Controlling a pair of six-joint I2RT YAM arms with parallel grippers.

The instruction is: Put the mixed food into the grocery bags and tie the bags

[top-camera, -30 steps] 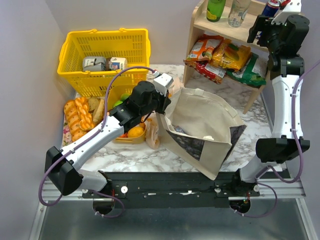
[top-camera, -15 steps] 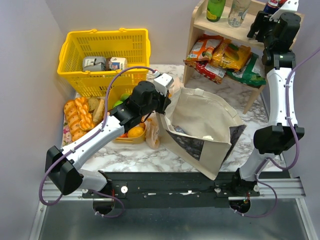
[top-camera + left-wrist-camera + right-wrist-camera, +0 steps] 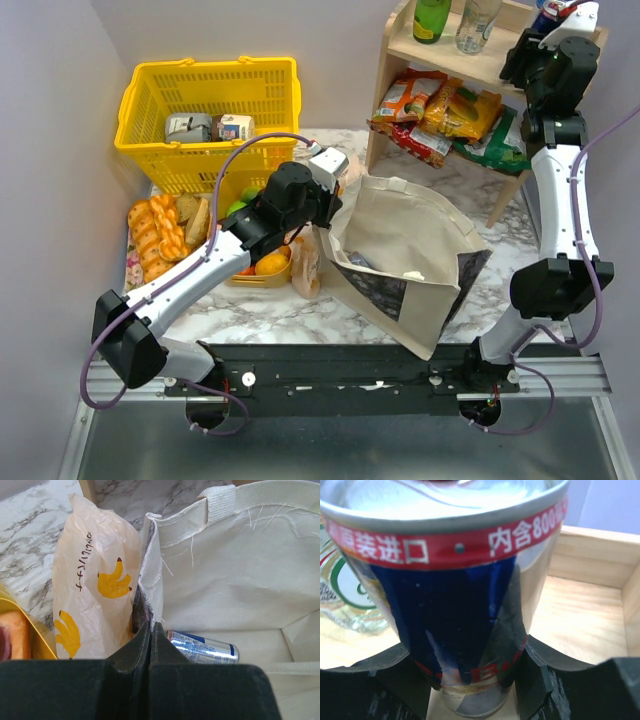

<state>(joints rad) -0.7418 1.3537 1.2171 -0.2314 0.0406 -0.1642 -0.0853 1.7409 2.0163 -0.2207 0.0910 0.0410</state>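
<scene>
My left gripper is shut on the rim of the beige canvas tote, which it holds up and open. A blue-silver drink can lies on the tote's floor. The peach plastic bag with banana prints leans against the tote's left side. From above, the tote gapes in mid-table, with oranges and a lime beside the left arm. My right gripper is up on the top shelf. Its fingers press both sides of a standing blue-silver can.
A wooden shelf at the back right carries a green bottle, a clear bottle and snack packets. A yellow basket stands at the back left, with braided bread in front of it.
My right gripper has shifted a little along the top shelf and its jaws have narrowed onto the standing can. The left arm and the tote have stayed put.
</scene>
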